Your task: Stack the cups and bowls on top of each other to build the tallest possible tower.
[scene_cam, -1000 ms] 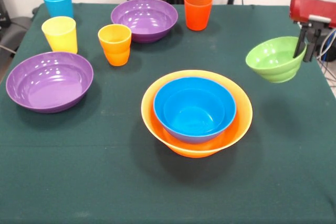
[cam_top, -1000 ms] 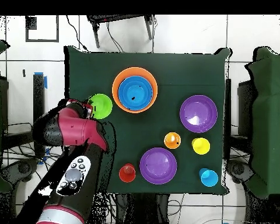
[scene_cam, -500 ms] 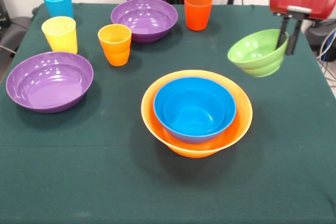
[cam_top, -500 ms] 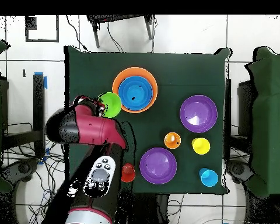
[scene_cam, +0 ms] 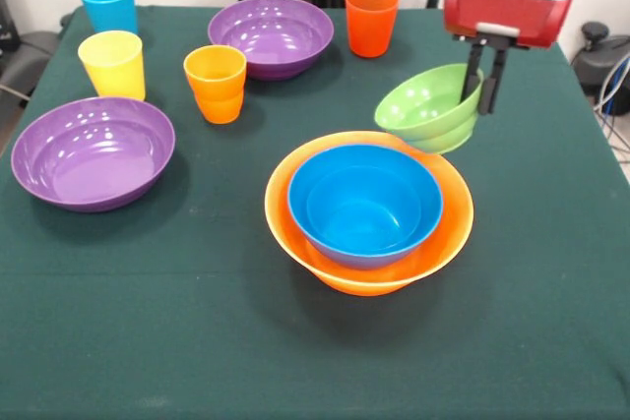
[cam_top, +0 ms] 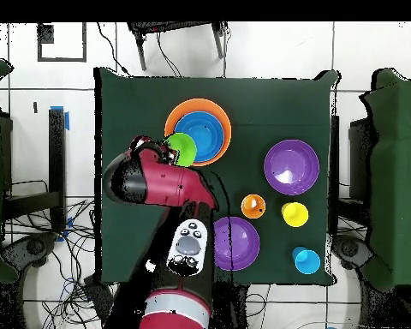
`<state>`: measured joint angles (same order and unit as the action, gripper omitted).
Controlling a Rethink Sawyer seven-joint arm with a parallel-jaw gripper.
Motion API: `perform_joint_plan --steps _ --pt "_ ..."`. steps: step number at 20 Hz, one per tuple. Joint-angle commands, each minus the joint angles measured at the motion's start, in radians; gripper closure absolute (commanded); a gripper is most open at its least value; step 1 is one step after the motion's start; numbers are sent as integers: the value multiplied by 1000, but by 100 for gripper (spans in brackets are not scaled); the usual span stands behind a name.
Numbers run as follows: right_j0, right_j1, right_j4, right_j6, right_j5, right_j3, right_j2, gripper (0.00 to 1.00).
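Observation:
My gripper (scene_cam: 480, 95) is shut on the rim of the small green bowl (scene_cam: 425, 108), which hangs tilted in the air, overlapping the far right rim of the large orange bowl (scene_cam: 455, 228). The deep blue bowl (scene_cam: 364, 206) sits nested in that orange bowl and the two make up the tower. From above, the green bowl (cam_top: 182, 149) overlaps the orange bowl's (cam_top: 179, 116) edge, with the gripper (cam_top: 164, 154) beside it. Two purple bowls (scene_cam: 271, 36) (scene_cam: 92, 151) and the light blue (scene_cam: 108, 4), yellow (scene_cam: 112, 64), orange (scene_cam: 216, 84) and red-orange (scene_cam: 371, 20) cups stand apart on the table.
A dark green cloth (scene_cam: 148, 322) covers the table. In the overhead view the arm (cam_top: 187, 248) crosses the table's lower middle and covers part of one purple bowl (cam_top: 243, 244). Cables and furniture surround the table.
The gripper has carried the green bowl leftward in the front view, from the table's right side to the edge of the orange bowl. Everything else stayed put.

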<state>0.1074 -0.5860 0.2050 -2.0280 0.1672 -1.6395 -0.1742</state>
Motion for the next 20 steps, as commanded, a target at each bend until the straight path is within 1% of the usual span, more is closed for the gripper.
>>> perform_joint_plan --steps 1,2,3,6,12,14,18,20 --pt "-68 40 -105 45 36 28 208 100" --pt "-80 43 -100 43 54 34 221 100" --pt "-75 48 -100 36 65 43 214 100" --pt "-75 46 -106 16 72 33 213 100" --pt "-77 42 -116 -23 24 -13 224 100" --pt "-83 47 -111 -22 33 -7 231 100" --pt "-69 36 -97 -32 82 -27 229 100" --pt "-71 25 -96 -38 83 -52 237 100"
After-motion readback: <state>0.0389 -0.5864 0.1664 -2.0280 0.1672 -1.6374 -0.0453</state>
